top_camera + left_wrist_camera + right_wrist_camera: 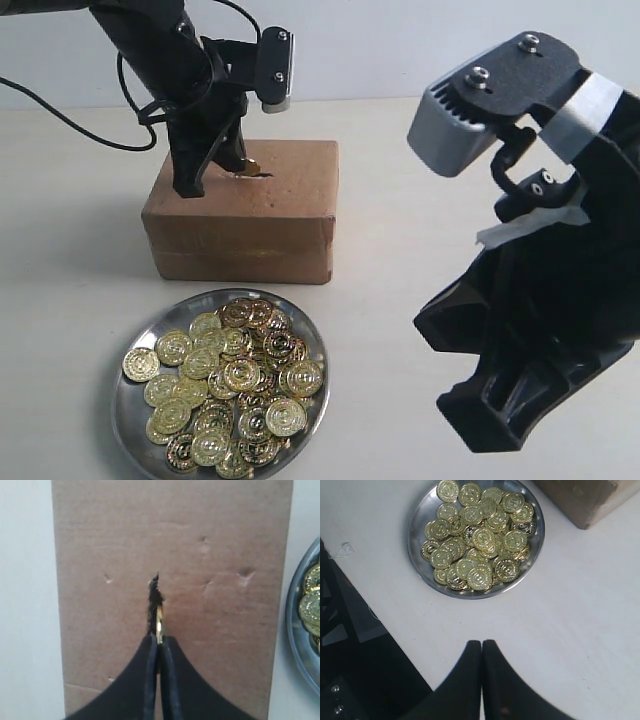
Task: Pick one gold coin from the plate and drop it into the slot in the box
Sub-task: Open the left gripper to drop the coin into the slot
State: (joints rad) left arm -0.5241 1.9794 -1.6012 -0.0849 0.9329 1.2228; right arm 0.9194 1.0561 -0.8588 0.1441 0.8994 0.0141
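The brown cardboard box (pixel 245 210) stands at the back left, with its rough dark slot (pixel 255 172) in the top face. My left gripper (pixel 232 165) is over the slot, shut on a gold coin (pixel 159 625) held edge-on. The coin's edge pokes from the fingertips right at the slot (pixel 154 602). The silver plate (pixel 135 410) lies in front of the box, heaped with several gold coins (pixel 235 385). My right gripper (pixel 482 642) is shut with nothing in it, hanging above the bare table beside the plate (pixel 417 522).
The right arm's large black body (pixel 540 300) fills the right side of the exterior view. A black cable (pixel 70 120) trails behind the left arm. The white table (pixel 380 200) runs round the box and plate.
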